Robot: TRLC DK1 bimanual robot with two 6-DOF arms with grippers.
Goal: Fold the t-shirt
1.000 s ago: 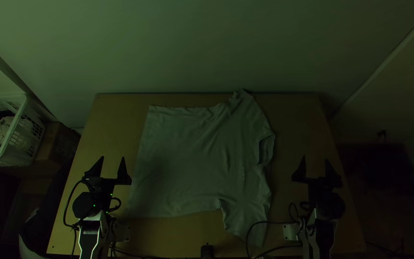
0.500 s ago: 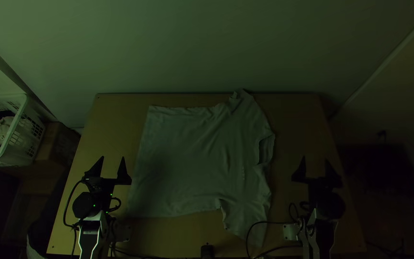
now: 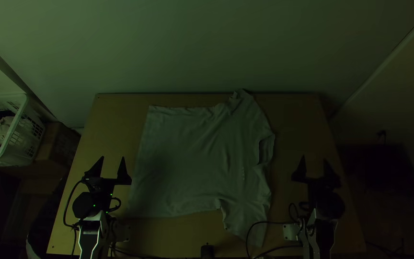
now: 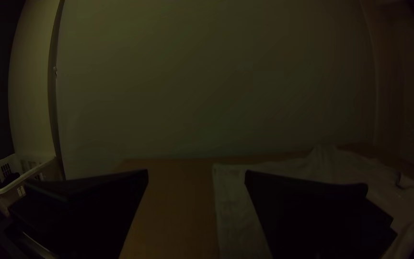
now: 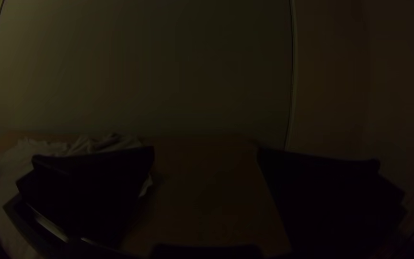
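Note:
The pale t-shirt lies spread on the table, its hem to the left and its collar and sleeves to the right, with wrinkles near the shoulders. Left of the hem, my left gripper stands open with nothing between its fingers. To the right of the shirt is my right gripper, also open and empty. In the left wrist view, the shirt lies partly behind one finger of the left gripper. The right wrist view has the shirt beyond one finger of the right gripper.
Bare wood of the table borders the shirt on all sides. A white basket holding cloth stands off the left edge. A small black object sits at the near edge, and cables run beside both arms.
The right gripper's fingers have not moved. The left arm and the shirt look the same.

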